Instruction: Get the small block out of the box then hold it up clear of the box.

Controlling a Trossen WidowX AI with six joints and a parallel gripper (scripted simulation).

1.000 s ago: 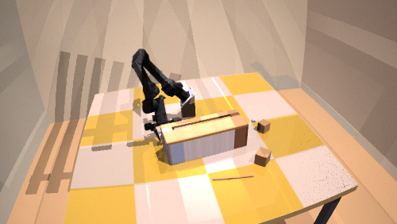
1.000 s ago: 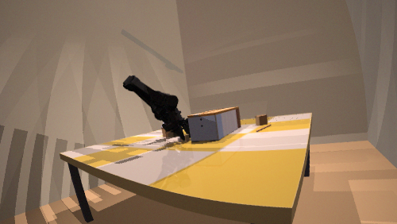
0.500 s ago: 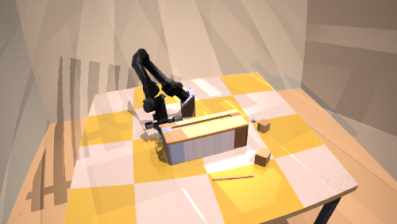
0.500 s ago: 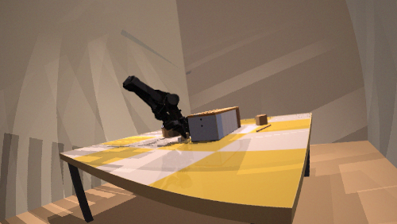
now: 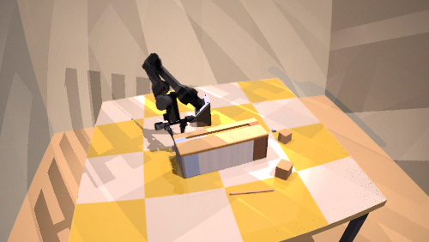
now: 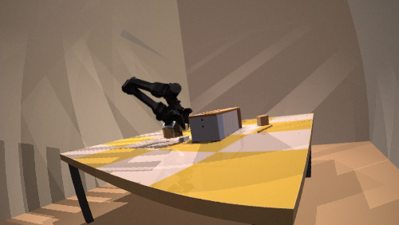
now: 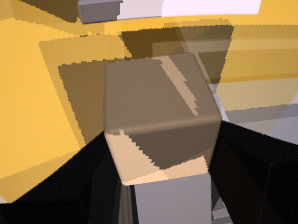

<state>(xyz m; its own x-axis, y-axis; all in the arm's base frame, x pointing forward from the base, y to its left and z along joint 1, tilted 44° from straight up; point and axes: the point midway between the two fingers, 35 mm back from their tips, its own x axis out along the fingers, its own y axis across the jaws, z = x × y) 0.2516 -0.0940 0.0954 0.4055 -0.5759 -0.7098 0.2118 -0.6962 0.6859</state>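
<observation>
The small block (image 7: 160, 95) is out of the box, grasped between the fingers of the gripper (image 5: 183, 128) (image 6: 186, 120) (image 7: 156, 131), near one end of the box (image 5: 223, 156) (image 6: 205, 128); how far it is off the table (image 5: 111, 219) (image 6: 239, 171) (image 7: 30, 100), if at all, I can't quite make out. The box stands upright. Near its other end sit a tan cube (image 5: 285, 136) and a nearer cube (image 5: 283, 170), with a thin rod (image 5: 251, 192) (image 6: 264, 128) lying in front.
</observation>
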